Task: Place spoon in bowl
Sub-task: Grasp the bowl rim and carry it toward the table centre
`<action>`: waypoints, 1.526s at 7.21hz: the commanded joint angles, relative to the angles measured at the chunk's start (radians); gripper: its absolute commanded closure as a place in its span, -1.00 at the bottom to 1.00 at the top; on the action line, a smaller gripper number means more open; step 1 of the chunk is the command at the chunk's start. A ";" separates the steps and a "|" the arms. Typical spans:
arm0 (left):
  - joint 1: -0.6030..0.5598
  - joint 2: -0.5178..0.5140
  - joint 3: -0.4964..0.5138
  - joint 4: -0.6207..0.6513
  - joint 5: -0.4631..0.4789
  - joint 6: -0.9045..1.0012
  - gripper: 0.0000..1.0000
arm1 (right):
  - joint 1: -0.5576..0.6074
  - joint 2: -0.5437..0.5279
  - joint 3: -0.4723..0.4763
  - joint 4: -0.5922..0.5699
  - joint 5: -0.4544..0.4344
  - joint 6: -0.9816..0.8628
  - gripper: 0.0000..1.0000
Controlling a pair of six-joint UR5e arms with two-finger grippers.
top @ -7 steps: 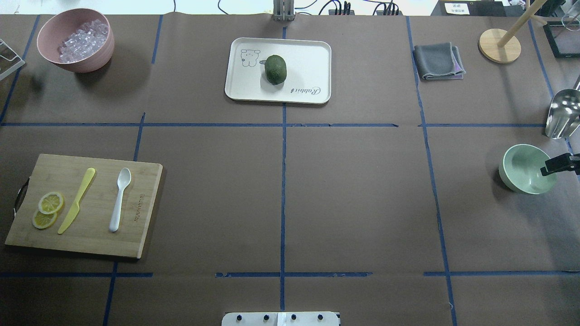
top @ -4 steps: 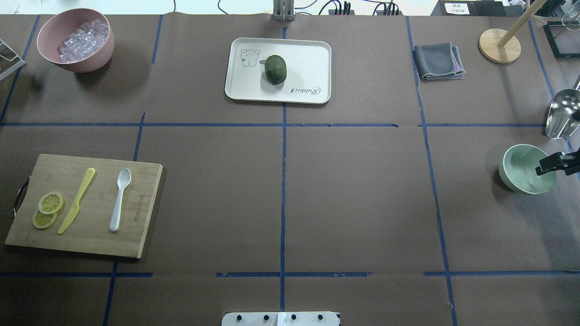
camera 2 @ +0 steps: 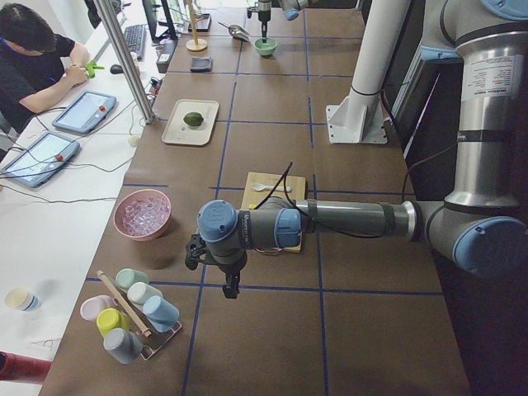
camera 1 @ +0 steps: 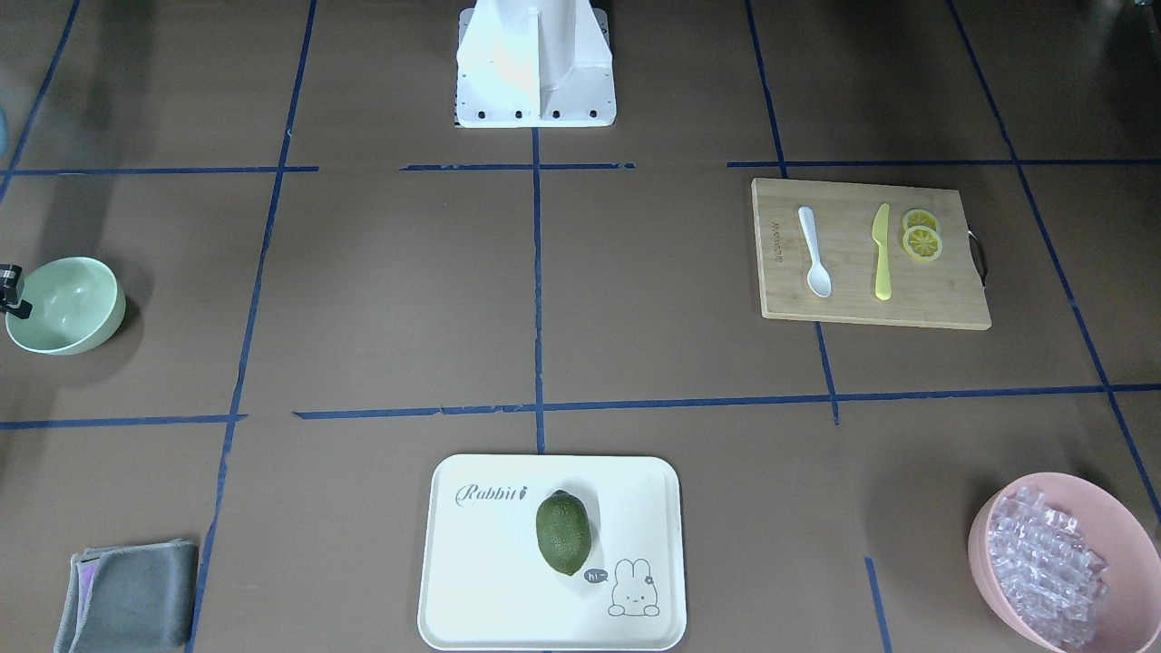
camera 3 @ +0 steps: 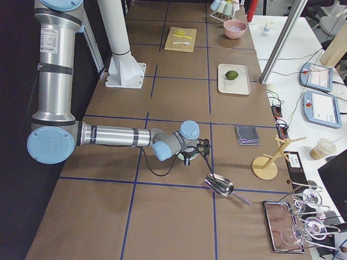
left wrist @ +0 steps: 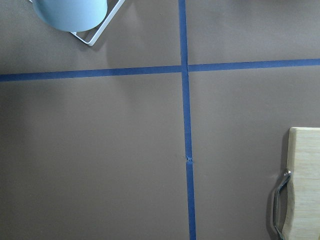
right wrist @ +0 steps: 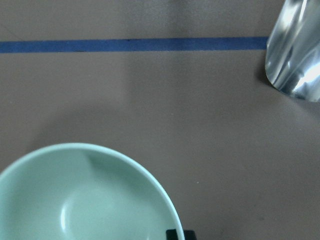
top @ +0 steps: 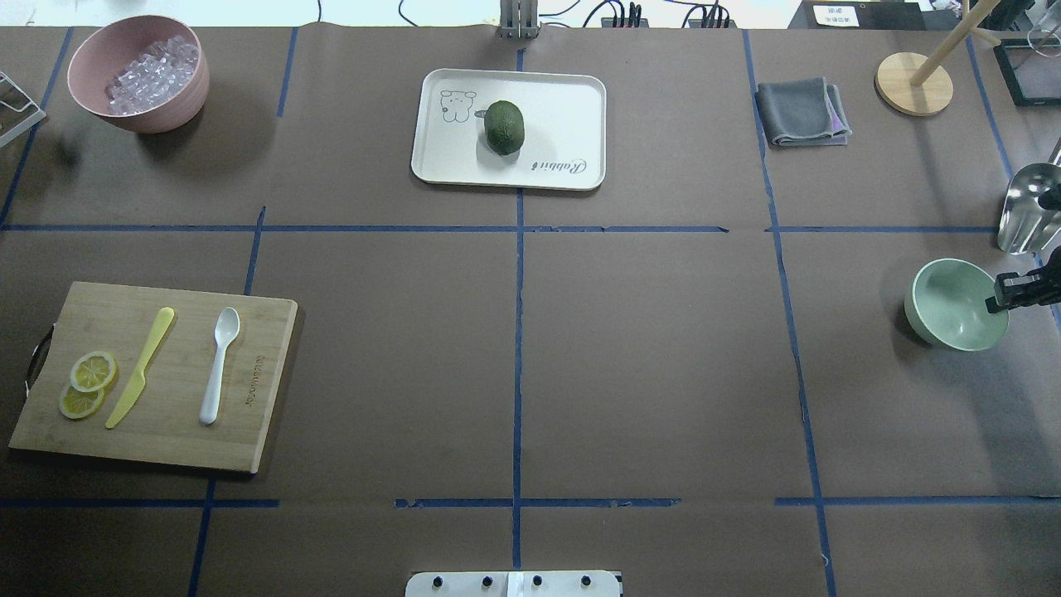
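The white spoon (top: 219,365) lies on the bamboo cutting board (top: 83,435) at the table's left, also in the front view (camera 1: 814,251). The mint-green bowl (top: 953,305) sits at the far right, also in the front view (camera 1: 65,307) and the right wrist view (right wrist: 75,200). My right gripper (top: 997,302) is shut on the bowl's right rim; one fingertip (right wrist: 175,234) shows at the rim. My left gripper (camera 2: 229,285) hangs over bare table left of the board, seen only in the left exterior view; I cannot tell whether it is open or shut.
A yellow knife (top: 141,366) and lemon slices (top: 87,383) lie beside the spoon. A pink bowl (top: 178,104) of clear cubes stands back left, a white tray (top: 572,108) with a green fruit (top: 504,127) back centre. A grey cloth (top: 802,112), wooden stand (top: 913,83) and metal scoop (top: 1026,207) are near the bowl.
The mint-green bowl has slid a little to the left and away from the robot together with my right gripper at its rim. The spoon and board have not moved.
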 commanded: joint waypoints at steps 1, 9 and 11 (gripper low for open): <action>-0.001 0.000 0.000 0.000 0.000 -0.001 -1.00 | 0.004 -0.011 0.017 0.001 0.017 -0.004 1.00; -0.001 0.003 0.001 0.002 0.000 -0.001 -1.00 | -0.121 0.379 0.478 -0.632 0.037 0.335 1.00; -0.001 0.003 0.000 0.002 -0.002 0.000 -1.00 | -0.380 0.523 0.468 -0.632 -0.145 0.611 1.00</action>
